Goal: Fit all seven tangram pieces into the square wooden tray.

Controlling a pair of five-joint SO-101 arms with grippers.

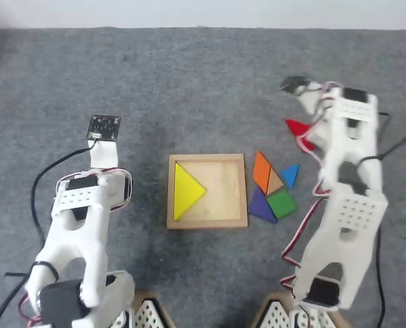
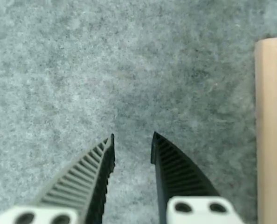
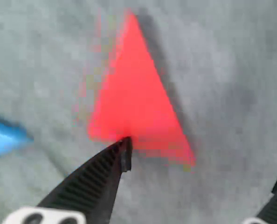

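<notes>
The square wooden tray (image 1: 240, 193) lies mid-table with a yellow triangle (image 1: 186, 190) in its left half. Right of the tray lie the orange (image 1: 261, 171), tan (image 1: 275, 182), blue (image 1: 291, 174), purple (image 1: 260, 205) and green (image 1: 283, 202) pieces, packed close together. A red triangle (image 1: 296, 127) sits farther back, partly under the right arm. My right gripper (image 3: 201, 165) is open, low over the red triangle (image 3: 136, 107), one fingertip (image 3: 124, 150) at its edge. My left gripper (image 2: 133, 140) is open over bare carpet, left of the tray's edge (image 2: 265, 116).
Grey carpet (image 1: 189, 89) covers the table. Cables hang beside both arms. The left arm (image 1: 80, 225) stands left of the tray, the right arm (image 1: 346, 205) right of the piece cluster. The blue piece (image 3: 3, 137) shows beside the red one.
</notes>
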